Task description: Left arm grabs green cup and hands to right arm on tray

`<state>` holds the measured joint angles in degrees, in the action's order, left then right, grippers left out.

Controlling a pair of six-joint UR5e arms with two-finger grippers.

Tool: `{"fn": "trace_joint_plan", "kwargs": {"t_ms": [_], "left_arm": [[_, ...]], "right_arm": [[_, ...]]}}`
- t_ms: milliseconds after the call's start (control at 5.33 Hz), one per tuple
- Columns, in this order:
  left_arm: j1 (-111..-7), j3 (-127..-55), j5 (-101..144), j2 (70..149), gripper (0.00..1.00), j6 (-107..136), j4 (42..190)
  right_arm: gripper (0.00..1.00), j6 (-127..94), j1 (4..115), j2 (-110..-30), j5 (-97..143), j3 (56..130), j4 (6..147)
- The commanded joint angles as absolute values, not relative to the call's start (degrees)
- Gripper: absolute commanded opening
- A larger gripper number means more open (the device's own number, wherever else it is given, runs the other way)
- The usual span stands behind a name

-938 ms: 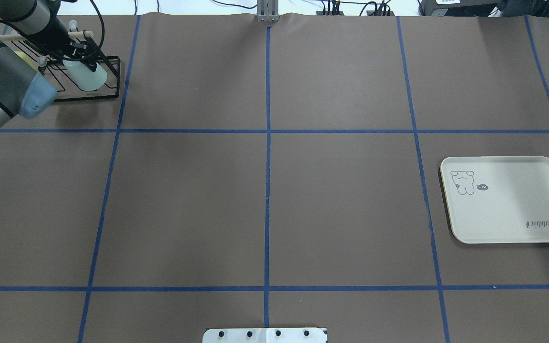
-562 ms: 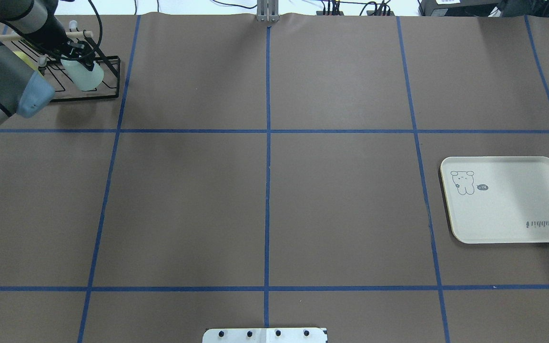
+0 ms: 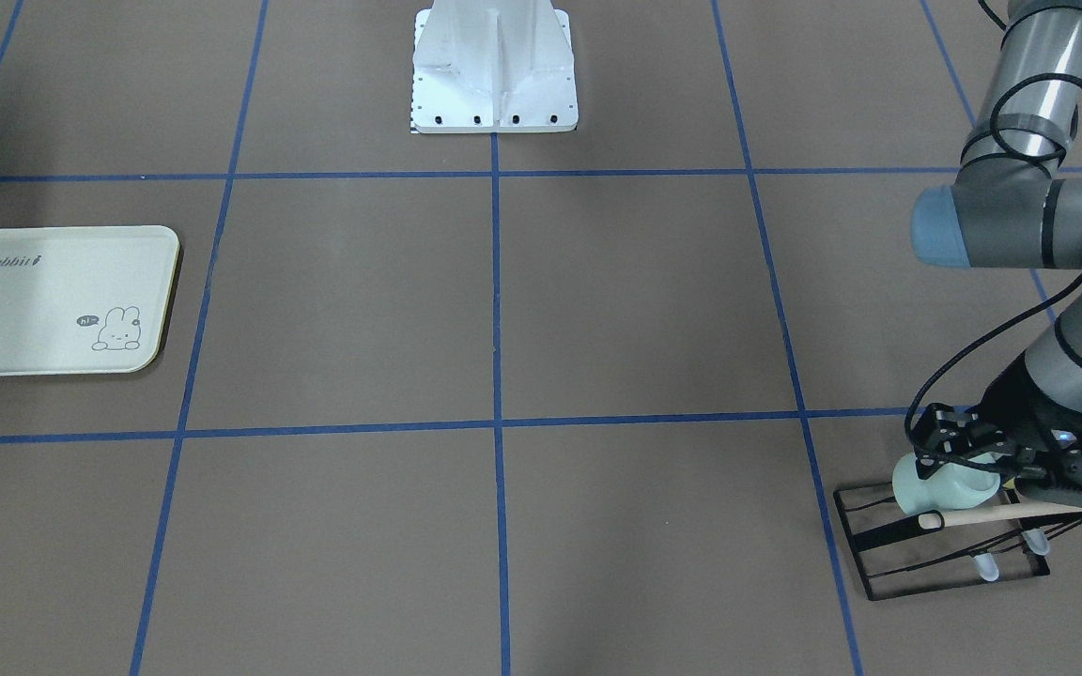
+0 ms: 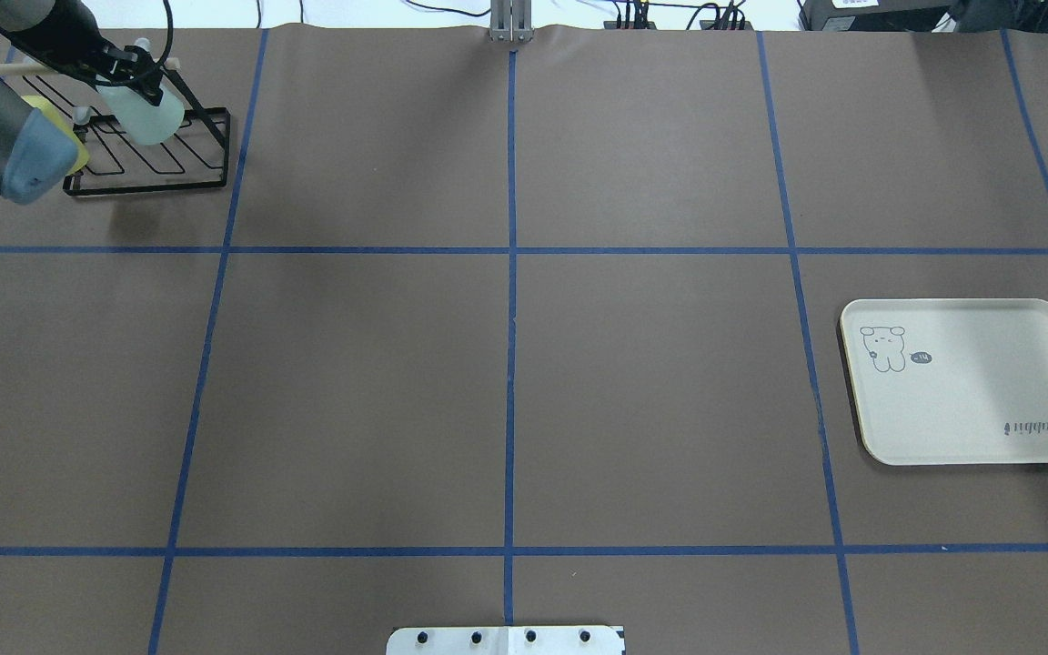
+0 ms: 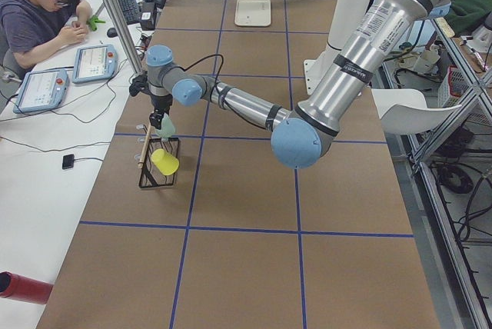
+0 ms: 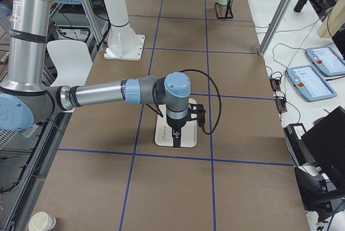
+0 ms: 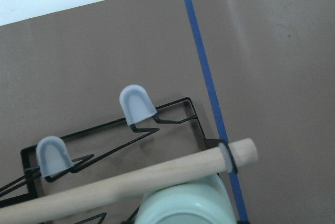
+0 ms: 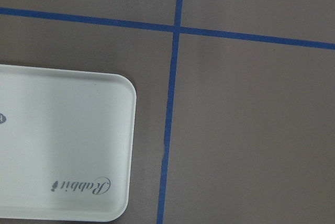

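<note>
Status: left tool (image 3: pixel 978 467) clamped on green cup (image 3: pixel 921 488) just above wire rack (image 3: pixel 884 537); right tool (image 6: pixel 176 136) over tray (image 4: pixel 970 409), can't tell if apart or together.

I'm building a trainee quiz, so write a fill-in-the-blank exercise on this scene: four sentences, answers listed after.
The left gripper holds the green cup at the black wire rack, whose handle bar is made of ___.
The other cup on that rack is ___.
The script on the tray reads ___.
The right gripper hangs above the ___.
Missing words: wood; yellow; Rabbit; tray.
</note>
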<state>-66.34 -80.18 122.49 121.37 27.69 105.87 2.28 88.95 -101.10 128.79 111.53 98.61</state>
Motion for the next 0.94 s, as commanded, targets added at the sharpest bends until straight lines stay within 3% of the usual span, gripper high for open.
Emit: {"fn": "trace_joint_plan", "kwargs": {"t_ms": [0, 188, 750], "left_arm": [[-67.8, -89.4, 122.7, 118.4, 0.0, 28.5, 102.8], [-69.4, -95.2, 122.6, 115.7, 0.0, 29.1, 100.8], [-66.4, -96.3, 122.8, 115.3, 0.0, 44.3, 105.4]], "right_arm": [[1.0, 2.3, 88.9, -101.1, 129.3, 111.5, 98.6], [1.0, 2.3, 88.9, -101.1, 131.3, 111.5, 98.6], [1.0, -6.5, 86.2, -99.5, 140.8, 108.5, 86.0]]}}
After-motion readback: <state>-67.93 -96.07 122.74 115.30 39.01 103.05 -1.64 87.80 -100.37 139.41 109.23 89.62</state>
